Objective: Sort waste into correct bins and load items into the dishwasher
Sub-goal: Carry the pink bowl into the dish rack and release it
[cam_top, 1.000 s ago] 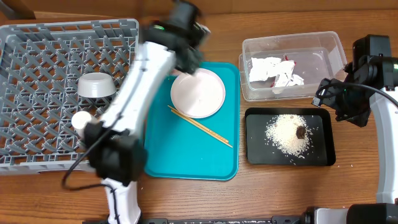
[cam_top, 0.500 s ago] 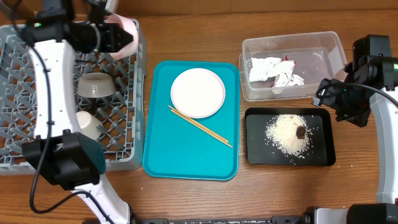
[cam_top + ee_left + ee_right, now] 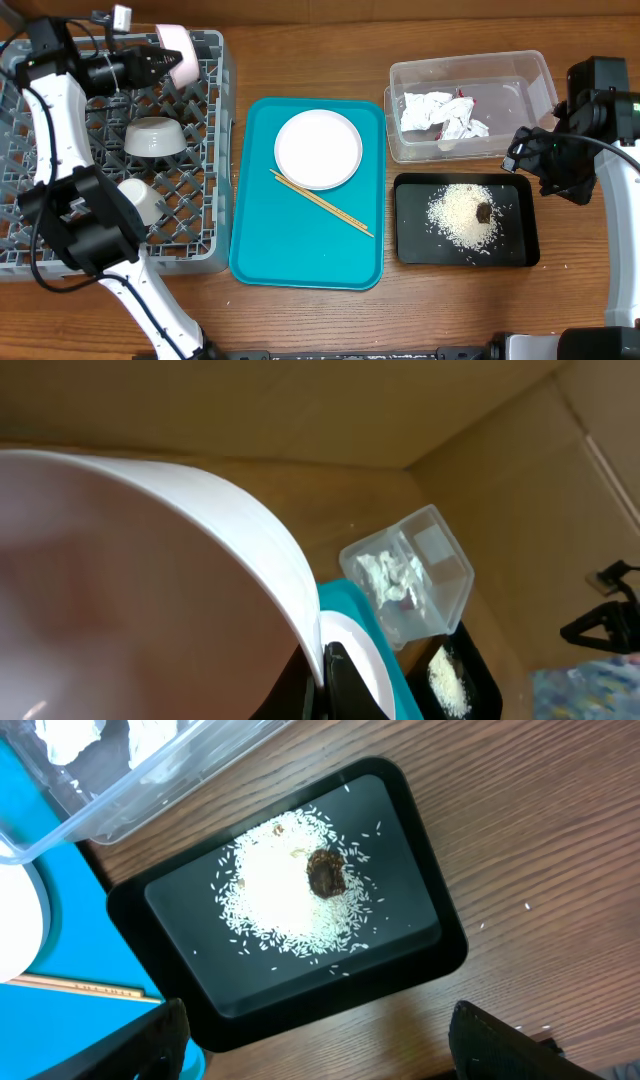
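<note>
Overhead: the left gripper (image 3: pixel 160 63) pinches the pink bowl (image 3: pixel 180 50) at the rack's (image 3: pixel 195 190) back edge. It is best lowered tilted between the lattice ribs, clear of the white bowl (image 3: pixel 153 137).

Left wrist: the bowl's smooth, glossy wall fills the view, with the jaws clamped on its thin rim.

Right wrist: the right gripper (image 3: pixel 315 1055) gapes wide and empty above the black tray (image 3: pixel 410 945) of loose rice (image 3: pixel 285 900).

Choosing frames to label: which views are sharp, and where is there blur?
Overhead: sharp, evenly lit, soft shadows only. Left wrist: the pinkish bowl, too close, blurs across the left; the clear tub behind is sharper. Right wrist: rice on the black tray is crisp; the camera's own fingers at the bottom corners are dark and soft.
</note>
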You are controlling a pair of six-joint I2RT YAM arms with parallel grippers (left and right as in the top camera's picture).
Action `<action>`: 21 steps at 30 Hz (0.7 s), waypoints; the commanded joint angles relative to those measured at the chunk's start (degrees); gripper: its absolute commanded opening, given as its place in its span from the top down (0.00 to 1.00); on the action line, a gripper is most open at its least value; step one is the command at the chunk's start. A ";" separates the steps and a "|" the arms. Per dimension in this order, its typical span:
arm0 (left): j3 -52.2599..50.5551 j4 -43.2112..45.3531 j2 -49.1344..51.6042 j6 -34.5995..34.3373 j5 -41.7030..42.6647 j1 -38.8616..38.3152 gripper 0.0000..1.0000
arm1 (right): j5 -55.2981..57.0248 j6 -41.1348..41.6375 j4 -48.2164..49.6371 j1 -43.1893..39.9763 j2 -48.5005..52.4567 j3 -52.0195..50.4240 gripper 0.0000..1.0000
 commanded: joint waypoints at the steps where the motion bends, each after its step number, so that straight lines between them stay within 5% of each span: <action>1: 0.35 2.45 2.80 1.29 8.31 0.63 0.96 | -0.02 -0.07 0.11 -0.09 -0.63 1.40 0.15; 15: 0.33 -2.19 5.29 1.53 -2.60 5.05 0.91 | -0.04 -0.02 0.09 -0.09 -0.63 1.40 0.15; 21: 0.35 -5.09 5.27 1.51 -6.34 6.80 0.61 | -0.02 -0.04 -0.35 -0.09 -0.66 1.40 0.15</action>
